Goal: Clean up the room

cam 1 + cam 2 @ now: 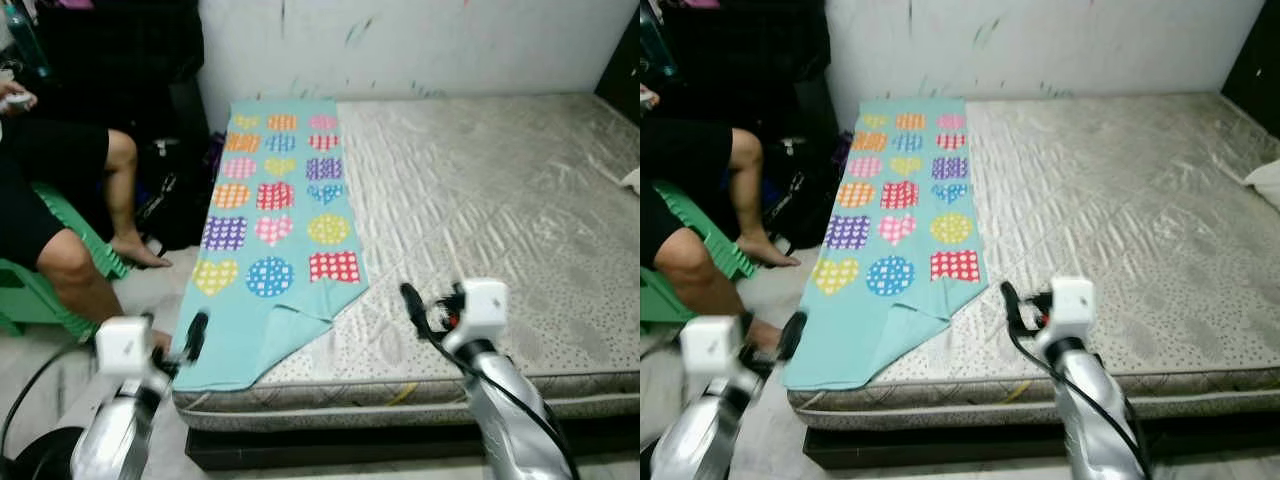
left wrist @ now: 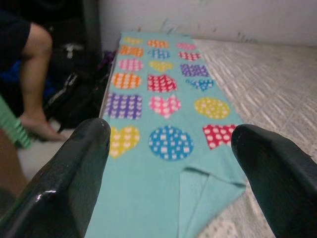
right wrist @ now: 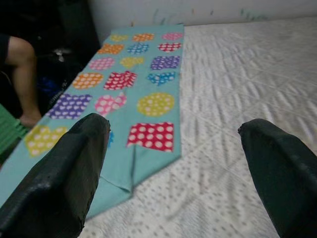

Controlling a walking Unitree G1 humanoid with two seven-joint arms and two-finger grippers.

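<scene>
Blanket point(image 1: 275, 215), turquoise with coloured dotted hearts and circles, laid lengthwise along the bed's point(image 1: 520, 210) left edge, from the wall end down to the foot. Mostly flat and smooth; near corner folded back on itself point(image 2: 208, 191), with the foot end draping a little over the mattress edge. Still one piece spread out, not folded or gathered, so tidying judged barely begun: the turned corner wants straightening, or the whole cloth wants folding and putting away.

Left gripper point(image 1: 195, 335) poised just beside the blanket's near left corner, off the bed's side, jaws spread wide and holding nothing, as the left wrist view makes plain. Right gripper point(image 1: 415, 305) over the bare mattress to the right of the blanket, near the folded corner, jaws likewise spread and empty. Neither touching the cloth.

Left of the bed, a seated person's legs point(image 1: 85, 215) on a green stool point(image 1: 25, 290), with dark bags point(image 1: 170, 195) against the bed's side. Something pale point(image 1: 630, 180) at the bed's far right edge, too cropped to identify.
</scene>
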